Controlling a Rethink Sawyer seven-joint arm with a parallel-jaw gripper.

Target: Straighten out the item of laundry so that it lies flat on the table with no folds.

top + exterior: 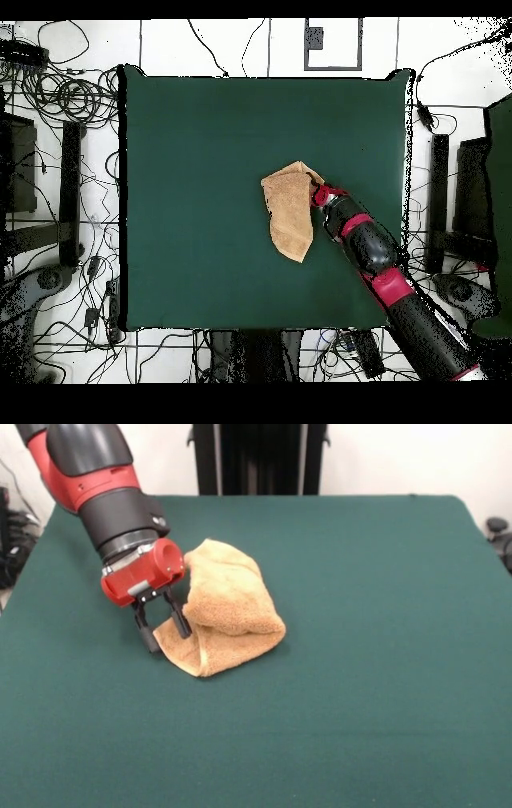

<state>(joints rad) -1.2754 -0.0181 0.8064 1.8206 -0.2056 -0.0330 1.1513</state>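
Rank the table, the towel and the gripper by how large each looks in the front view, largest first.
1. The table, filling most of the view.
2. The towel, folded over on itself.
3. The gripper, its open fingers at the towel's edge.

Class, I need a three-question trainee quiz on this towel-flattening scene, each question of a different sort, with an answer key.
1. True or false: the towel already lies flat on the table.
2. Multiple choice: in the front view, the hand is at the towel's A) left corner B) right end C) far edge.
3. Fill in: the hand's fingers are ____, with one either side of the towel's corner.

Key: 1 false, it is folded over on itself in a thick bundle. 2 A. 3 open.
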